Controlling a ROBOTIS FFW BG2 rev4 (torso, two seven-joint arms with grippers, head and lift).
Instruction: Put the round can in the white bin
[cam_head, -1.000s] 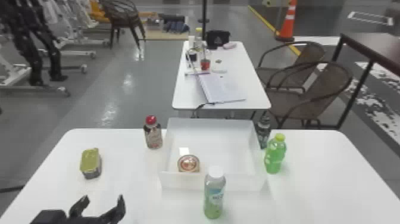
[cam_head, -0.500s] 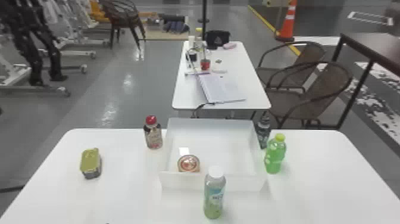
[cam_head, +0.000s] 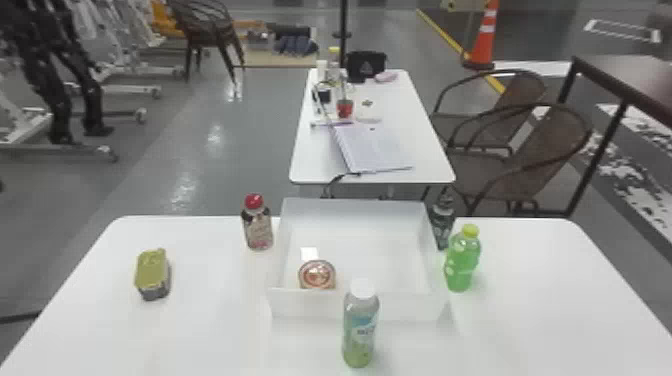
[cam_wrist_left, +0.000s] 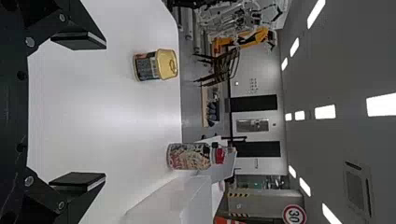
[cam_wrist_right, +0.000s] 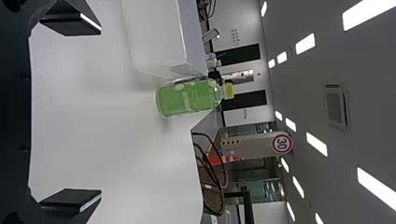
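The round can (cam_head: 317, 274) lies inside the white bin (cam_head: 356, 305), near its front left corner in the head view. The left wrist view has my left gripper (cam_wrist_left: 78, 112) open with wide-apart fingers and nothing between them. A corner of the white bin (cam_wrist_left: 173, 200) also appears there. In the right wrist view my right gripper (cam_wrist_right: 71, 112) stands open and holds nothing, and the bin's wall (cam_wrist_right: 156, 39) is farther off.
On the table (cam_head: 210, 320), a rectangular tin (cam_head: 152, 274) is at the left and a red-capped bottle (cam_head: 257, 223) left of the bin. A white-capped bottle (cam_head: 360, 325) stands before it; green (cam_head: 462, 259) and dark (cam_head: 442, 221) bottles are on its right.
The left gripper, at the head view's bottom left a second ago, has drawn back out over the near edge. The can and bin have kept their places.
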